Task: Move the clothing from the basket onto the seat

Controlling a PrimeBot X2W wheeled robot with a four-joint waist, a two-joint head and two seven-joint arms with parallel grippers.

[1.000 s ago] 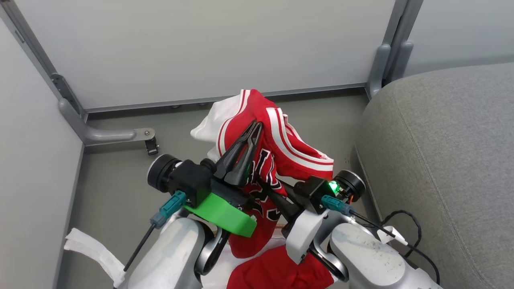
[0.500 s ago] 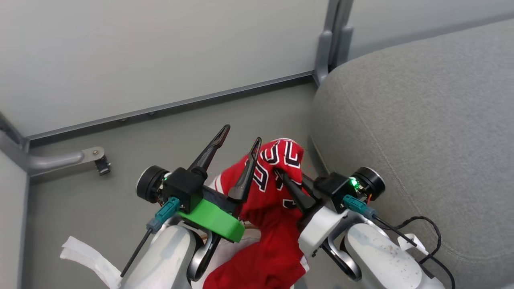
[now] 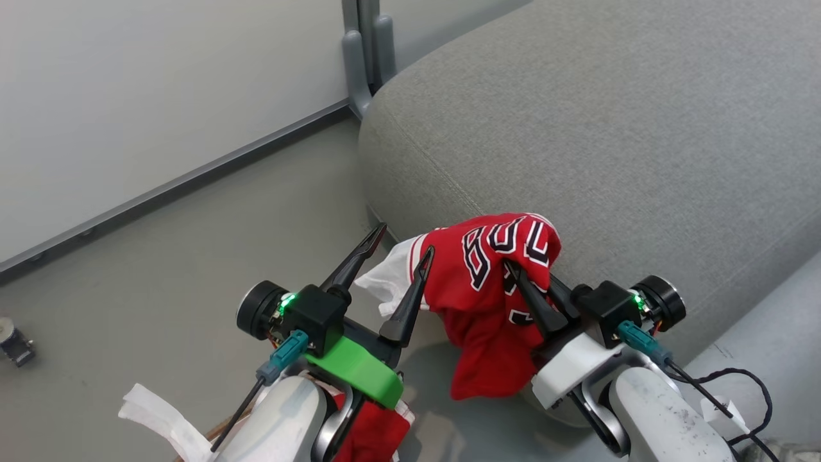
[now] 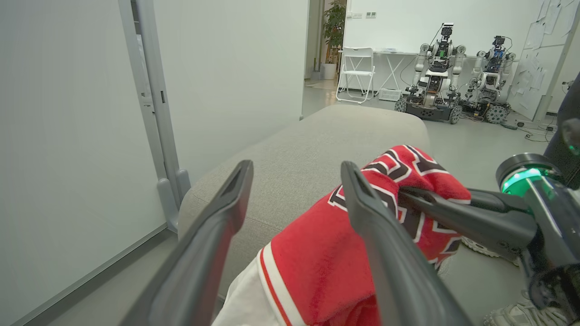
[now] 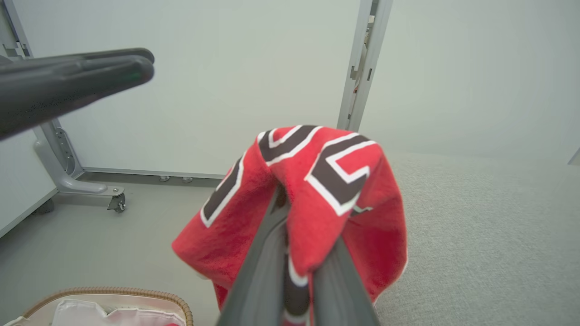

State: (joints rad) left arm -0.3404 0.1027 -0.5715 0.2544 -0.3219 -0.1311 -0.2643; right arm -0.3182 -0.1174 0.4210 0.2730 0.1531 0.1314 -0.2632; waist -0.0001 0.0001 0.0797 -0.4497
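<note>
The red jersey (image 3: 494,282) with dark lettering hangs bunched from my right gripper (image 3: 513,266), which is shut on it right at the front edge of the grey seat (image 3: 609,128). In the right wrist view the jersey (image 5: 335,181) drapes over my right gripper (image 5: 283,213) and hides its tips. My left gripper (image 3: 405,239) stands open just left of the cloth, holding nothing; its fingers (image 4: 217,226) frame the jersey (image 4: 317,258). The plain red garment (image 3: 372,436) lies below my left arm. The basket's braided rim (image 5: 113,291) and white liner (image 5: 86,310) show at the bottom left of the right wrist view.
Grey partition panels stand behind, with a post (image 3: 362,51) at the seat's corner and a castor foot (image 5: 115,199) on the floor. A white strip (image 3: 160,410) and a black cable (image 3: 750,385) lie by my arms. Other robots (image 4: 435,90) and a white chair (image 4: 358,68) stand far off.
The head camera has swung right, so the seat takes up more of the view. My left gripper opened and let go of the jersey. My right gripper carried it to the seat's edge.
</note>
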